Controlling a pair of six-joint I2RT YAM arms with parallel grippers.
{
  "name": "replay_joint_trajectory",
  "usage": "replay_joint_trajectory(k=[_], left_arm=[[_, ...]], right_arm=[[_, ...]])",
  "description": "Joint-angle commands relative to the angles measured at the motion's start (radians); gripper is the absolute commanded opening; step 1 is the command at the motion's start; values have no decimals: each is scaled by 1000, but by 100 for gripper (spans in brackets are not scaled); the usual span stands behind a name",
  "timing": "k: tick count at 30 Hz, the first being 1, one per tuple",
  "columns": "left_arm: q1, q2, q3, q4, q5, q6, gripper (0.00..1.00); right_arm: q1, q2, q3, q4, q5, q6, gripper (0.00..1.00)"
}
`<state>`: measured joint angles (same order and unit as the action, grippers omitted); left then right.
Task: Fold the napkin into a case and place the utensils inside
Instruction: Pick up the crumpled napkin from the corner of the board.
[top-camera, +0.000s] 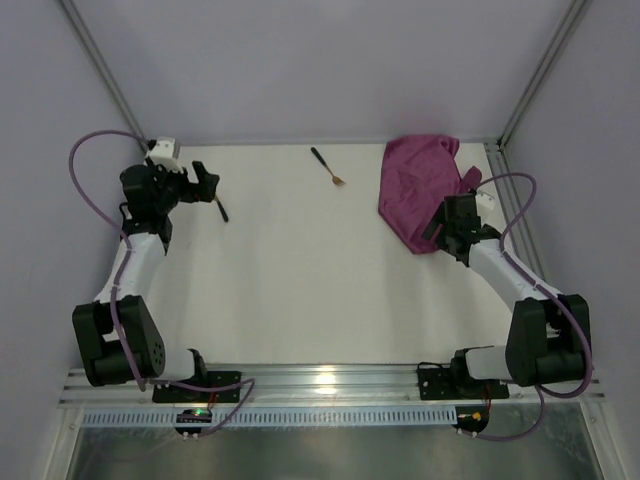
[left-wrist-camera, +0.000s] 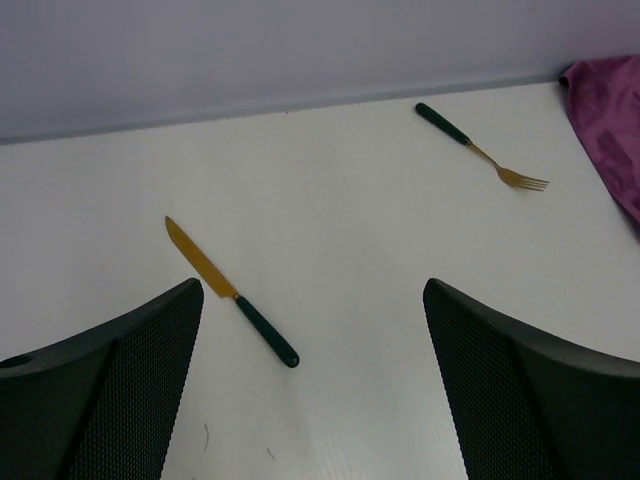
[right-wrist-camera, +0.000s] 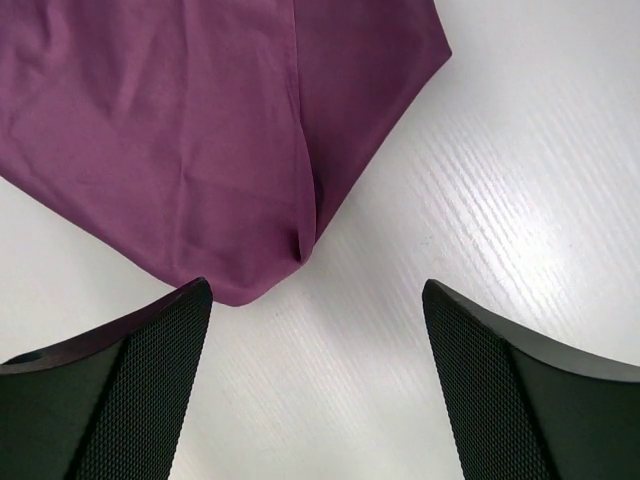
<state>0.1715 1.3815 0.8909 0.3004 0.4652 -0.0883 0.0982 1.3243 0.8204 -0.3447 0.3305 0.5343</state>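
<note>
napkin (top-camera: 418, 190): rumpled, unfolded, upper right of tabletop (top-camera: 300, 280) | right hand (right-wrist-camera: 315, 290): fingers spread wide, empty, napkin corner directly ahead, seemingly not touching | left hand (left-wrist-camera: 312, 290): spread wide, empty, well apart from napkin | knife (left-wrist-camera: 232, 292): diagonal, just before left hand | fork (left-wrist-camera: 482, 148): beyond, upper right | nearer arm for napkin: right
</note>
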Motion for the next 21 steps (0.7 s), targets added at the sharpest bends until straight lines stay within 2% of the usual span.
replay_joint_trajectory(k=[1,2,6,12,14,15,16,19,20,21], left_arm=[[-10,16,98,-444,79,76,92],[-29,16,127,-543,67,126,92],[-59,-16,160,-717,20,217,91],[-58,-62,192,-871,-10,256,91],[-59,-71,210,-897,-19,256,91],[-58,-71,217,-924,-19,256,91],[-58,-75,223,-938,-20,254,91],[-58,-81,240,-983,-13,257,91],[-59,-84,249,-994,-7,260,91],[-58,-87,256,-1010,-4,263,91]], right_arm=[[-2,38,-13,-31,-45,84,89],[-3,68,-13,-21,-42,88,88],[-32,168,6,30,-88,105,81],[-46,309,88,70,-131,125,71],[-48,354,111,76,-131,128,62],[-48,365,115,79,-133,127,58],[-48,381,124,81,-133,127,45],[-48,388,137,81,-120,110,21],[-49,377,143,67,-113,102,4],[-48,366,151,56,-105,78,4]])
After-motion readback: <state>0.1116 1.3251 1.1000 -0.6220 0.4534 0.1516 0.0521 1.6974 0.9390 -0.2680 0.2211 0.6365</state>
